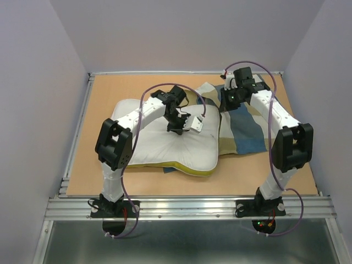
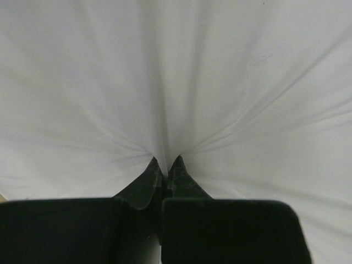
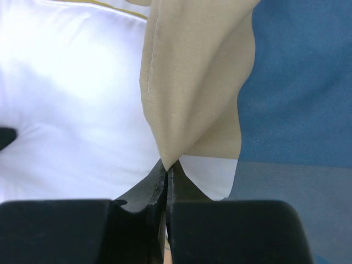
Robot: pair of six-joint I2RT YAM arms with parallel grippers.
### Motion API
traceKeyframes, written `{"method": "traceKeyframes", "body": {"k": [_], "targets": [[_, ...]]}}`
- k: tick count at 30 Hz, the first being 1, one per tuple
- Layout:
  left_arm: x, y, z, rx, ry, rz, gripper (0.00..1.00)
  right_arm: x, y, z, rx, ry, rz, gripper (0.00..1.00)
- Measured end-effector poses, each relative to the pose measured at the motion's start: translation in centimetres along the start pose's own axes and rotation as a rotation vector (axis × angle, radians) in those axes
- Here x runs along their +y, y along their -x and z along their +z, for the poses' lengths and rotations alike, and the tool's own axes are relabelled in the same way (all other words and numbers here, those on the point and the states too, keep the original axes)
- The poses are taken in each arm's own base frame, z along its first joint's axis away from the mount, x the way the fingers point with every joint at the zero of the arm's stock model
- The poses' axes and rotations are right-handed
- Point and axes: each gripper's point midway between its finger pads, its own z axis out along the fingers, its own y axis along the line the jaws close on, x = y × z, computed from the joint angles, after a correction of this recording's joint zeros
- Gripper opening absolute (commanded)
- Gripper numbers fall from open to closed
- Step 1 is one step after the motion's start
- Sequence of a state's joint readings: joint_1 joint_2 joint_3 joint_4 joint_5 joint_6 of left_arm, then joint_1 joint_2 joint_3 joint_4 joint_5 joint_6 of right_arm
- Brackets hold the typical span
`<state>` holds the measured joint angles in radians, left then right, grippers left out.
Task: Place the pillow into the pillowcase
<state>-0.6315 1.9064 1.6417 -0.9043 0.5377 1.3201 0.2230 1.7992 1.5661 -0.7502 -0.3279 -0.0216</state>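
Note:
The white pillow with a yellow-green edge lies at the table's middle left. My left gripper presses down on its top, shut on a pinch of its white fabric. The pillowcase, in blue, tan and cream blocks, lies right of the pillow, its left part under the pillow. My right gripper is at the pillowcase's far left part, shut on a tan fold of it that rises from the jaws. The pillow shows white beside that fold.
The wooden tabletop has a metal rail along its left and near edges. Purple-grey walls close in the left, back and right sides. Cables loop over both arms.

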Motion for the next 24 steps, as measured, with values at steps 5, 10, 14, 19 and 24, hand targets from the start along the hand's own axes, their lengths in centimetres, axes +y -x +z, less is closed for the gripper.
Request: {"method": "traceKeyframes", "body": {"k": [5,10,14,19,24], "targets": [[0.4,-1.0,1.9,0.017,-0.027,-0.007,0.0,0.6,0.7,-2.0,-0.049,-0.002,-0.024,0.0],[1.7,0.0,1.0,0.002,0.006,0.011,0.0,0.8,-0.5,-1.5,-0.031,0.021,-0.039,0.01],[4.0,2.0,-0.6,-0.036,0.07,0.052,0.0,0.9,-2.5,-0.7,0.018,0.048,-0.037,0.01],[6.5,3.2,-1.2,-0.052,0.121,0.062,0.0,0.7,-3.2,-0.4,0.031,0.05,-0.048,0.01],[10.8,0.9,2.3,-0.028,0.234,-0.086,0.0,0.7,-3.6,-0.3,0.039,0.051,-0.048,0.01]]}}
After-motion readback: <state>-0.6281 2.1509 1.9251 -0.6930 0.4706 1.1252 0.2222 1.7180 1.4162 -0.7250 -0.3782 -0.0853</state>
